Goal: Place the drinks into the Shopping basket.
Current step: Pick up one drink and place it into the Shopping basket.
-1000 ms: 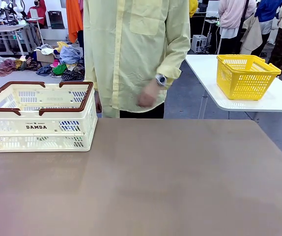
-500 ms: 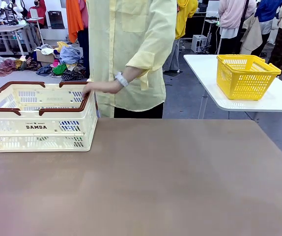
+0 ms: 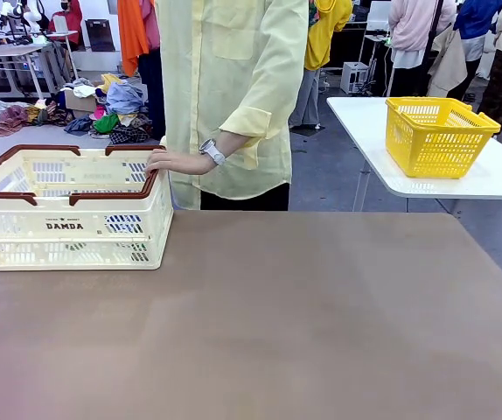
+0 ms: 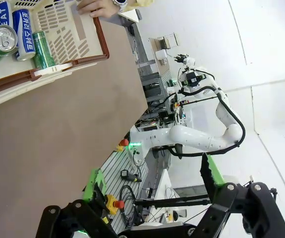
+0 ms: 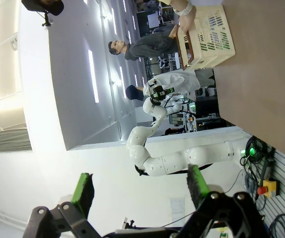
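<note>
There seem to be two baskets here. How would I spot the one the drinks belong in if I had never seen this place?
Look at the brown table in front of the person in the pale yellow shirt; the Shopping basket sits on its far left corner, with the person's hand on its rim. It is cream-white with dark red-brown handles and black lettering, unlike the smaller bright yellow basket on the white table behind.

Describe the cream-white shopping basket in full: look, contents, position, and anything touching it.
The cream-white slotted plastic shopping basket has dark red-brown rim handles and black "DAMDA" lettering. It sits upright at the brown table's far left corner. Inside, in the left wrist view, lie green cans and blue-and-white cans. The person's hand rests on its far right rim.
</note>
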You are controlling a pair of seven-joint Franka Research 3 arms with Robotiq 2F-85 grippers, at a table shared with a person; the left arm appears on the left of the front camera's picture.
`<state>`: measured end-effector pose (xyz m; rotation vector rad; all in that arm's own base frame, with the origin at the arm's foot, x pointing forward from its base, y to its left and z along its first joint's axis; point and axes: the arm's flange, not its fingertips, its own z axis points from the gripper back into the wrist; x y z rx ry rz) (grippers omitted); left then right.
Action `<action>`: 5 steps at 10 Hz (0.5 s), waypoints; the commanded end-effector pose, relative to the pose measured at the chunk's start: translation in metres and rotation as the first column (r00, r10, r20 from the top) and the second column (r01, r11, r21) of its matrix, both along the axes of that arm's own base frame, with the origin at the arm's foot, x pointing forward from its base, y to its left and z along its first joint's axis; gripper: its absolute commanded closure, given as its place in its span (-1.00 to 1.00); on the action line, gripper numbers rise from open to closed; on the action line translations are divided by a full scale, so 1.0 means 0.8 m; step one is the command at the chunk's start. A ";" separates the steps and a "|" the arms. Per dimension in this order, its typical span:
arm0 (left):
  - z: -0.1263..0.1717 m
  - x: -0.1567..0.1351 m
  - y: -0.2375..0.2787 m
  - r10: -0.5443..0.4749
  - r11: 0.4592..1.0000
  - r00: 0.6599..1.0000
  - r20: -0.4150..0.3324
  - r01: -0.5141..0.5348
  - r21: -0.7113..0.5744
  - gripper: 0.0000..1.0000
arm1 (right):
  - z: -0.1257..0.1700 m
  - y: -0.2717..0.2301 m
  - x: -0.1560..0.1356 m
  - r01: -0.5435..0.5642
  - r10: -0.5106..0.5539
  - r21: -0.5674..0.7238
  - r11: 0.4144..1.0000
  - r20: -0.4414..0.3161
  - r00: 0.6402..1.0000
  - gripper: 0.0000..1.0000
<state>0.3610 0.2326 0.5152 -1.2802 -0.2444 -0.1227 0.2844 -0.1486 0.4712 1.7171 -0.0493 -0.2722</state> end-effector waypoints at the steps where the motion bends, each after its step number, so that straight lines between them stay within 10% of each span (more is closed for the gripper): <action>1: 0.000 -0.004 -0.003 0.006 1.000 1.000 -0.010 -0.006 0.004 -1.00 | 0.007 -0.001 0.000 -0.002 0.002 0.009 1.000 -0.004 1.000 -1.00; 5: 0.000 -0.004 -0.003 0.006 1.000 1.000 -0.010 -0.006 0.004 -1.00 | 0.007 -0.001 0.000 -0.002 0.002 0.009 1.000 -0.004 1.000 -1.00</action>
